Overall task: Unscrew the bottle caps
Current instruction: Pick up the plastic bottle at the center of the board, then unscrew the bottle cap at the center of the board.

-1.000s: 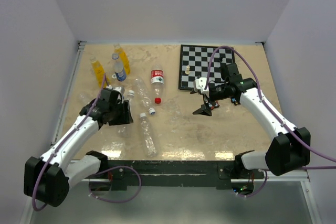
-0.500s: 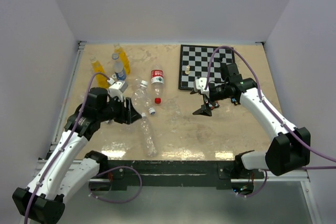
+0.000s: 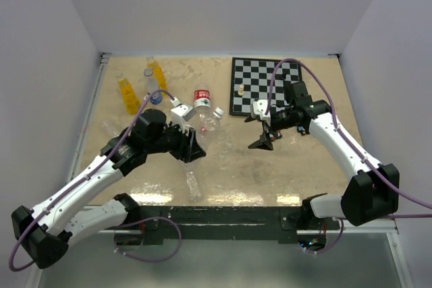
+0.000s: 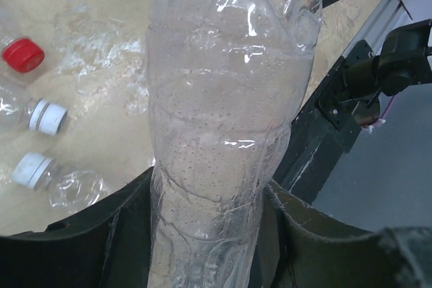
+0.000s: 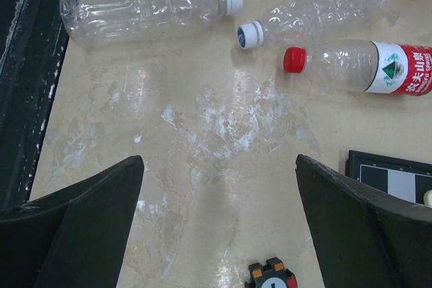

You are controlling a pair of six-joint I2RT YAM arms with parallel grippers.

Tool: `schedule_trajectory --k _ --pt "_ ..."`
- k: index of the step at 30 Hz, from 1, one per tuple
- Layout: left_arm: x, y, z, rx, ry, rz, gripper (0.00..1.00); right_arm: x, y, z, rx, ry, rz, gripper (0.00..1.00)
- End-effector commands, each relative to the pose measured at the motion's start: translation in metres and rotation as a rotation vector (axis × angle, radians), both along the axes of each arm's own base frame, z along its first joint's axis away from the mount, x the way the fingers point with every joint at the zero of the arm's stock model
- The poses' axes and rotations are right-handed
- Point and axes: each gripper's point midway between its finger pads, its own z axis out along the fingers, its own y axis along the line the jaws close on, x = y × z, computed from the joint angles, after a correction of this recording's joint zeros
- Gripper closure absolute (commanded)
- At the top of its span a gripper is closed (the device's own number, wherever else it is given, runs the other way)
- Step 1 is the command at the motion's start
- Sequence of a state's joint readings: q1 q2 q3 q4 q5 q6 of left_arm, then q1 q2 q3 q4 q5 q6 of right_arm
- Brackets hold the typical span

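The left arm (image 3: 101, 173) reaches in over the left-middle of the beige counter (image 3: 304, 173), its jaws pinching a clear unlabelled bottle (image 3: 206, 125) about its body. This bottle (image 4: 229, 99) fills the left wrist view, running lengthwise away between the dark fingers (image 4: 81, 247) with the counter well below it. In the overhead view a white cap (image 3: 218, 110) sits on its far end, pointing toward the chessboard (image 3: 260, 85). Across the counter the right arm (image 3: 344, 150) hangs just in front of the board, its jaws spread wide, with a small toy-like block on the counter between the two fingers (image 5: 74, 234). The small bottles stand upright in a cluster at the far left corner: two orange bottles (image 3: 125, 94) (image 3: 157, 74) and a blue-labelled bottle (image 3: 152, 88) between them, their caps (image 3: 147, 73) off. Four more bottles lie on their sides, one a clear bottle at the left edge. A red-labelled bottle (image 5: 378, 65) with a red cap (image 5: 294, 59) lies nearest the chessboard. Beside it is a clear bottle (image 5: 331, 5) with a blue-and-white cap (image 5: 251, 34), and another clear one (image 5: 142, 11), with a plain white cap (image 5: 233, 1), lies near the front edge. A few white chess pieces (image 3: 240, 89) stand on the board's left side.
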State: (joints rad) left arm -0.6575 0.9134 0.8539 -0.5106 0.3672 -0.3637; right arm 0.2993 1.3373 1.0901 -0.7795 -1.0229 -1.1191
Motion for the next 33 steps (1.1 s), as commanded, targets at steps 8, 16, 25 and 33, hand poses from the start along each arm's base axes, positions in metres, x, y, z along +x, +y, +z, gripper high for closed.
schedule_trajectory --k 8,16,25,33 --pt "0.053 -0.051 0.058 -0.157 -0.281 0.024 0.79 0.003 0.0 0.066 0.145 0.029 -0.057 0.02" --pt "0.08 -0.071 0.077 -0.281 -0.362 0.114 0.8 0.019 0.004 0.119 0.327 0.198 -0.284 0.02" --pt "0.085 -0.105 0.073 -0.364 -0.317 0.102 0.8 0.022 0.024 0.18 0.648 0.499 -0.402 0.02" --pt "0.085 -0.121 0.077 -0.435 -0.293 0.12 0.8 0.042 0.045 0.162 0.68 0.544 -0.552 0.02"
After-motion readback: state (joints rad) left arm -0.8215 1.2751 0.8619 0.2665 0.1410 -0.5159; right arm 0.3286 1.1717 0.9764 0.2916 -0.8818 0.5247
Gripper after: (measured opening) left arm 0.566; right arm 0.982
